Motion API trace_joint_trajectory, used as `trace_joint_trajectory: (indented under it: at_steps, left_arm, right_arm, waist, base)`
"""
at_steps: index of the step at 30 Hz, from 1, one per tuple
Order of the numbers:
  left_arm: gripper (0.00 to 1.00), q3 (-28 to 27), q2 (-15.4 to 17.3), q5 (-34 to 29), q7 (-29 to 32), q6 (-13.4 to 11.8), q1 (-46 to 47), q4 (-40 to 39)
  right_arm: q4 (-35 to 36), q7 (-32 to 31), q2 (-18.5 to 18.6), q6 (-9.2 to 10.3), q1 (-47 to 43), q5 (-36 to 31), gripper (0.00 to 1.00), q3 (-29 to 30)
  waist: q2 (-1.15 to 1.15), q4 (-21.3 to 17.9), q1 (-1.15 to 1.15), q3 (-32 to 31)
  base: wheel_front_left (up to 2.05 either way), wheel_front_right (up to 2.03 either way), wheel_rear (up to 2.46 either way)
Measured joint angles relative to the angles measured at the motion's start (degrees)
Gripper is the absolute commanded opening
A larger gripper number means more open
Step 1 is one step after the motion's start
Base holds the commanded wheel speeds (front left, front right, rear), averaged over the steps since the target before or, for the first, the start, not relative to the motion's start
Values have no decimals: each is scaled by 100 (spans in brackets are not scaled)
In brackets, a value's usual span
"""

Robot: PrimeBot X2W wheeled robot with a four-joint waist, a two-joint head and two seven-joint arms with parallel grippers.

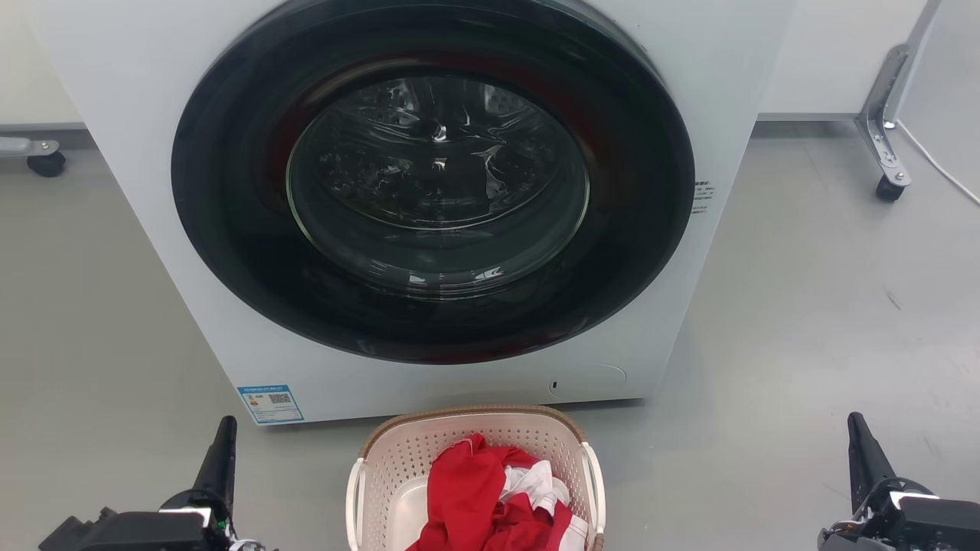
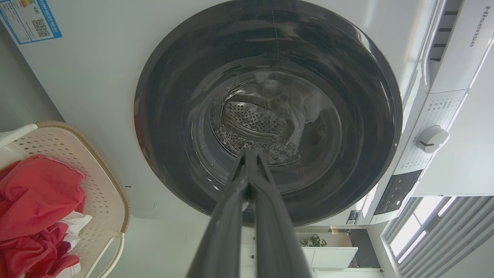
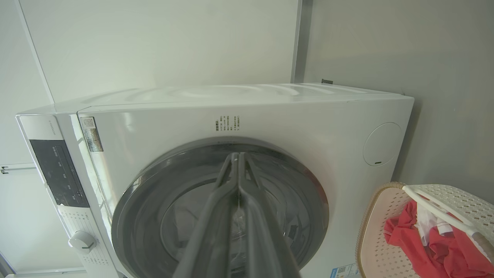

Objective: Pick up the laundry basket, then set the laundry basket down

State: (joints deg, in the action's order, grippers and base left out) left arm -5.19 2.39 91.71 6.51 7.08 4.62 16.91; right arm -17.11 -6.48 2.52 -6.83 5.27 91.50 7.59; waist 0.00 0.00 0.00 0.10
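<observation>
The laundry basket (image 1: 398,459) is cream-white and perforated, with a brown woven rim and white side handles. It stands on the floor just before the washer, holding red and white clothes. It also shows as the laundry basket (image 2: 102,193) at the left of the left wrist view and as the laundry basket (image 3: 376,231) at the lower right of the right wrist view. My left gripper (image 1: 224,436) is shut, well left of the basket and apart from it. My right gripper (image 1: 856,428) is shut too, far to the basket's right. The left gripper (image 2: 249,154) and right gripper (image 3: 236,156) hold nothing.
A white front-loading washer (image 1: 153,153) with a large dark round door (image 1: 436,184) stands right behind the basket, its door shut. Grey floor (image 1: 804,344) spreads on both sides. A wheeled metal frame leg (image 1: 884,145) stands at the far right, a caster (image 1: 46,162) at the far left.
</observation>
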Motion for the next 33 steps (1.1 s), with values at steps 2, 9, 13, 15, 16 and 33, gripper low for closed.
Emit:
trace_joint_trajectory:
  at_steps: [2, 9, 13, 15, 16, 33]
  left_arm:
    - [0, 0, 0, 0, 0, 0, 0, 1]
    - [0, 0, 0, 0, 0, 0, 0, 1]
    - [0, 0, 0, 0, 0, 0, 0, 1]
    - [0, 0, 0, 0, 0, 0, 0, 1]
    - [0, 0, 0, 0, 0, 0, 0, 1]
    - [0, 0, 0, 0, 0, 0, 0, 0]
  right_arm:
    - [0, 0, 0, 0, 0, 0, 0, 0]
    - [0, 0, 0, 0, 0, 0, 0, 0]
    - [0, 0, 0, 0, 0, 0, 0, 0]
    - [0, 0, 0, 0, 0, 0, 0, 0]
    - [0, 0, 0, 0, 0, 0, 0, 0]
    - [0, 0, -1, -1, 0, 0, 0, 0]
  waist:
    - [0, 0, 0, 0]
    - [0, 0, 0, 0]
    - [0, 0, 0, 0]
    - [0, 0, 0, 0]
    - [0, 0, 0, 0]
    - [0, 0, 0, 0]
  base:
    - [0, 0, 0]
    - [0, 0, 0]
    - [0, 0, 0]
    - [0, 0, 0]
    - [0, 0, 0]
    - [0, 0, 0]
